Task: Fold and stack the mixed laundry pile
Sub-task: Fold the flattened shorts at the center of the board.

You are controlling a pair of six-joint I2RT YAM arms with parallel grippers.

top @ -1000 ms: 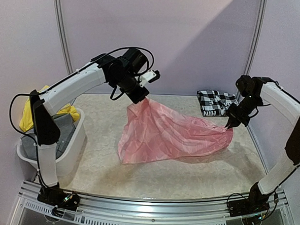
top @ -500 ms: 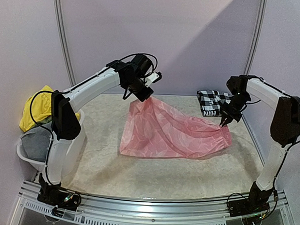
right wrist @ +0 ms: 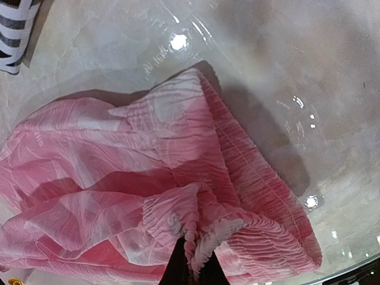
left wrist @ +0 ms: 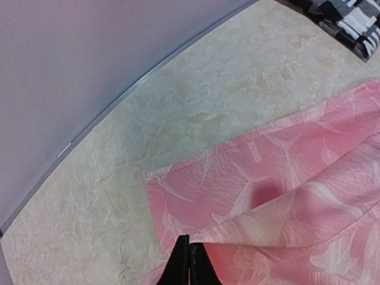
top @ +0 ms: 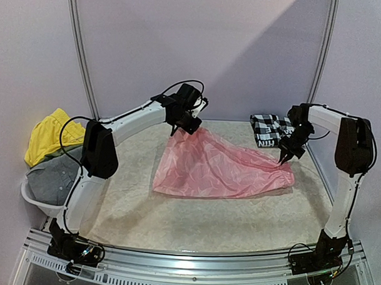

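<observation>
Pink cloth (top: 214, 171) lies on the far part of the table (top: 193, 230), pulled out between two grippers. The left gripper (top: 186, 128) is pinched tight on its far left corner. The right gripper (top: 282, 159) is pinched tight on its right end. The checked shirt (top: 271, 129) sits folded just behind the right gripper. The yellow one (top: 50, 134) and the grey one (top: 51, 178) wait in the basket (top: 35, 203) on the left.

I think the job now is to lay the pink cloth flat so it can be folded. To do it well, both arms should pull the same amount and go down together. A hard tug could slip a corner out. The right end should stay off the checked shirt.

From the top you see the whole cloth and both arms, but not how the fingers hold. The left wrist view shows small white letters (left wrist: 254, 155) and an edge folded over. The right wrist view shows a bunched, stretchy band (right wrist: 249, 178) caught between the fingers.
</observation>
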